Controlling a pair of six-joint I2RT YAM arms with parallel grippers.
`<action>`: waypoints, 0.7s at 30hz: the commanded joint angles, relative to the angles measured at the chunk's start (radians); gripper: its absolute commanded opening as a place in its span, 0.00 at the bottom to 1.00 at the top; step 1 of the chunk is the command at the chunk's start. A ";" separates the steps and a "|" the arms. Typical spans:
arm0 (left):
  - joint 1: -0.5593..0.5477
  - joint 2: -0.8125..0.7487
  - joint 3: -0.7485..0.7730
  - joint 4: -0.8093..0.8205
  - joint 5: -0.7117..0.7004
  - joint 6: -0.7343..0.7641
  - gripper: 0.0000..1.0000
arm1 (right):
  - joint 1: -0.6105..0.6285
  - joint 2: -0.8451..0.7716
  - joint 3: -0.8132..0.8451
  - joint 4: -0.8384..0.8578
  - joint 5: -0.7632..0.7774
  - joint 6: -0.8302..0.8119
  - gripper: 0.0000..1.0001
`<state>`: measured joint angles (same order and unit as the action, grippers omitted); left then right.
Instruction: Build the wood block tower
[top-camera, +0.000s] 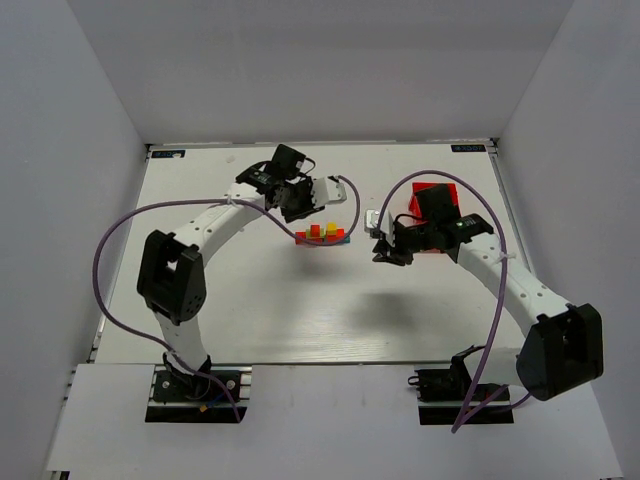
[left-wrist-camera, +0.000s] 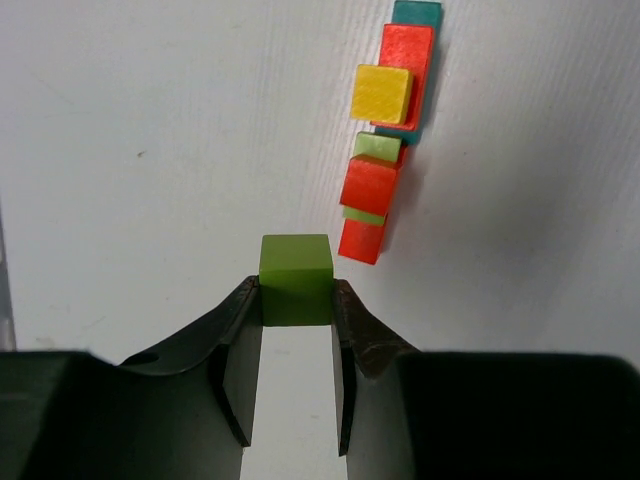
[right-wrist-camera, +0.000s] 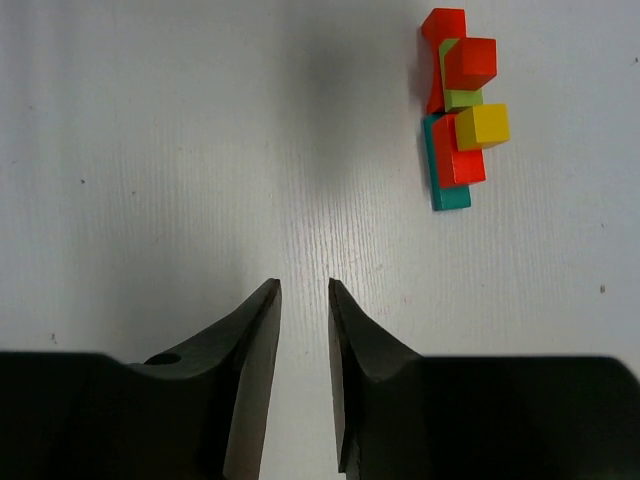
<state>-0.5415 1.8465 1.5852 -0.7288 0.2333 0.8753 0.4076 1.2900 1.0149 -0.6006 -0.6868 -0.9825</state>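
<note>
Black fingers of the left gripper (left-wrist-camera: 296, 290) are seen closest in the left wrist view, clamped on a lime-green cube (left-wrist-camera: 296, 278) that is pinched by its two side faces at the fingertips. The cube is held clear of the tower (left-wrist-camera: 385, 150), just beside its near end and not touching it.

The tower is laid out as a low stack on the white table (top-camera: 300, 320). A teal-blue bar (left-wrist-camera: 415, 12) is at the bottom, with a red bar (left-wrist-camera: 405, 55) laid along it. A yellow cube (left-wrist-camera: 380, 92) and a red cube (left-wrist-camera: 368, 185) are set on top, with thin lime-green pieces showing under the red cube.

From the overhead camera, the left gripper is placed just behind and to the left of the tower. The right gripper (right-wrist-camera: 302, 290) is placed to the right of the tower, apart from it. Its fingers are narrowly parted, with only bare table seen between them.

A red tray (top-camera: 428, 190) is seen farther right of the tower, beyond the right gripper and partly covered by that arm's wrist.
</note>
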 joint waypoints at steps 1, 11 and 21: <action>0.021 -0.127 -0.051 0.104 -0.020 -0.032 0.00 | -0.001 -0.034 -0.013 -0.027 -0.046 -0.041 0.33; 0.051 -0.198 -0.148 0.157 -0.019 -0.050 0.00 | -0.001 -0.047 -0.030 0.001 0.004 -0.035 0.51; 0.080 -0.132 -0.185 0.094 0.086 0.080 0.00 | -0.001 -0.064 -0.068 0.041 0.017 -0.025 0.49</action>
<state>-0.4721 1.7020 1.3808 -0.5964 0.2485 0.9001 0.4076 1.2560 0.9565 -0.5938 -0.6605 -1.0142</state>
